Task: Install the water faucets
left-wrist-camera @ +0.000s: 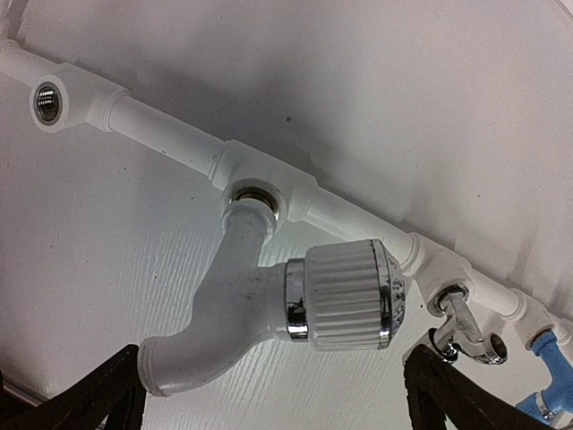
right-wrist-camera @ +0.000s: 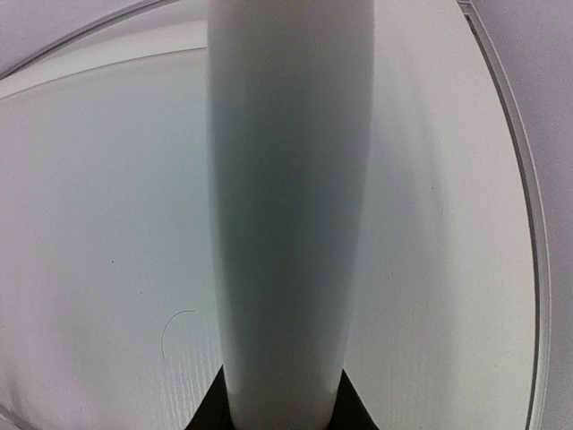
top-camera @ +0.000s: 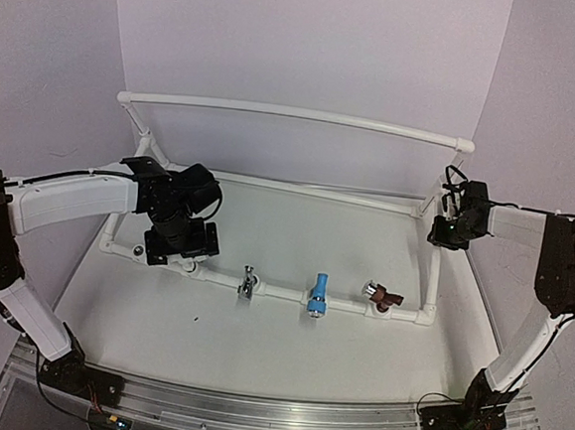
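Likely for steadiness, the pipe frame is clamped by the right hand; the left hand is spread wide at the white faucet.

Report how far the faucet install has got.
Done: chrome faucet, blue faucet and brown faucet sit in the front rail. In hand: white faucet stands in its socket, open left gripper at it, right gripper clamped on the frame pipe. Left: the end socket is empty.

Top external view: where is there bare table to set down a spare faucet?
Bare: the near strip of table between front pipe and aluminium rail; also inside the frame. Crowded: along the front pipe, with faucets and the left gripper.
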You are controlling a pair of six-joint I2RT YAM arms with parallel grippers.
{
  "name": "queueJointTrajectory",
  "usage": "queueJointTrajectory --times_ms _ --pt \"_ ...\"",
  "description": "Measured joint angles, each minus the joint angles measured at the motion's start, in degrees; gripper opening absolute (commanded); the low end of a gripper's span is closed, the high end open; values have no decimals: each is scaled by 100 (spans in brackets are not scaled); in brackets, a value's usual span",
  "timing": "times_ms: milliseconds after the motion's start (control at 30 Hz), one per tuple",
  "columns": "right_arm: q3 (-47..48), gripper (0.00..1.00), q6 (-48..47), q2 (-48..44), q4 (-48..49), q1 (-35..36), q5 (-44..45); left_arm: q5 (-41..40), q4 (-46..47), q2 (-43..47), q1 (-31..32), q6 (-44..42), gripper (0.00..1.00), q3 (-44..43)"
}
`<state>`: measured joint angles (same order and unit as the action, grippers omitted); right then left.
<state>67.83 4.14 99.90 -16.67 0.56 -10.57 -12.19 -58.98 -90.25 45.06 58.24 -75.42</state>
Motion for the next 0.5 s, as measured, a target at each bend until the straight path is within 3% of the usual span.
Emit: queueJointTrajectory --times_ms 500 --pt "0 0 -2 0 0 0 2 4 6 -16 -164 -155 98 0"
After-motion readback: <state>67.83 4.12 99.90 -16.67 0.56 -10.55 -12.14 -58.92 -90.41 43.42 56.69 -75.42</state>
